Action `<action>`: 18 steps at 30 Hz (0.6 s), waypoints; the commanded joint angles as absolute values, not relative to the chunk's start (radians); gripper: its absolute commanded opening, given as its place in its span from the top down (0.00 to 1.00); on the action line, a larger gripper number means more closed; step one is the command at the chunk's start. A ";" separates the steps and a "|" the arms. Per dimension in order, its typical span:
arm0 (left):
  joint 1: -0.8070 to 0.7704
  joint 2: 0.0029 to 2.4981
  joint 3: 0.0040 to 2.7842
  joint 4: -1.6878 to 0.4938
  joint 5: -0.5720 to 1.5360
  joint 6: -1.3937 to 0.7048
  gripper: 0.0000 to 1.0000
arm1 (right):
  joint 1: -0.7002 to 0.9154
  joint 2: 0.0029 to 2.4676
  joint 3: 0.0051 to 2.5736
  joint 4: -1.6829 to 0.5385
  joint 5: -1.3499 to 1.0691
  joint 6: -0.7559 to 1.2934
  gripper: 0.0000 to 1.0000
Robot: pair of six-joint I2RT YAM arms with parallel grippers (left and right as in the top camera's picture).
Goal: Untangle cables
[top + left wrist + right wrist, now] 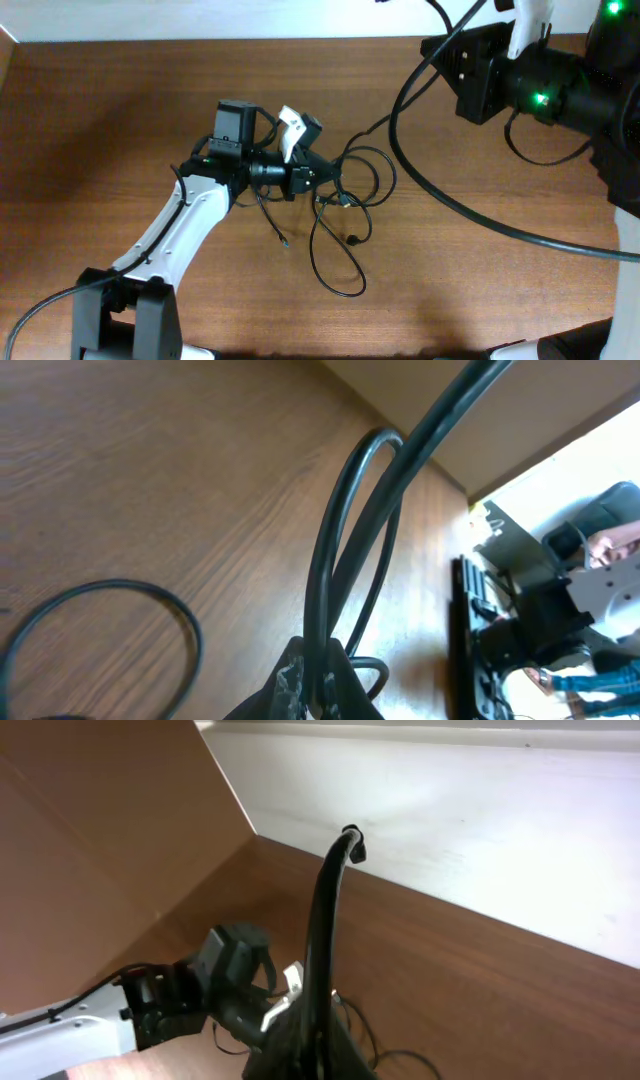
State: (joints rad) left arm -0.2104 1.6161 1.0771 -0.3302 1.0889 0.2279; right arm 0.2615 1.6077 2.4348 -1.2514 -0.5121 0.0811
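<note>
In the left wrist view, the left gripper (318, 695) has its fingers drawn narrow, pinching the cables (322, 560). Two black strands rise straight out of the grip, close to the lens. Left of the fingers, another strand lies as a round loop on the wooden table (120, 450).

In the right wrist view, the right gripper (305, 1048) is likewise pinched on a single strand. This stands up from between its fingers and ends above them in a small black plug (351, 845). Beyond the fingers, lower on the table, sit the left arm and the rest of the tangle.

From overhead, the left gripper (322, 172) is at the near edge of the tangle (340, 200), with loops spreading ahead of and beside its fingers. One long loop trails back toward the arm's base. Something small and pale sits just beside the fingers; what it is can't be made out, and any writing on it is too small to read. The right gripper (435, 48) hangs well apart at the far corner, with a thin strand running from the tangle toward it.
</note>
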 commanded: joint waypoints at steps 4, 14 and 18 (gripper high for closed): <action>-0.116 1.620 1.082 -0.381 0.811 0.233 1.00 | 0.260 1.611 2.450 -1.249 -0.492 0.068 0.96; -0.111 1.620 1.082 -0.418 0.736 0.233 0.83 | 0.260 1.611 2.450 -1.161 -0.539 0.096 0.96; -0.111 1.620 1.082 -0.460 0.736 0.233 0.24 | 0.261 1.611 2.450 -1.048 -0.598 0.149 0.96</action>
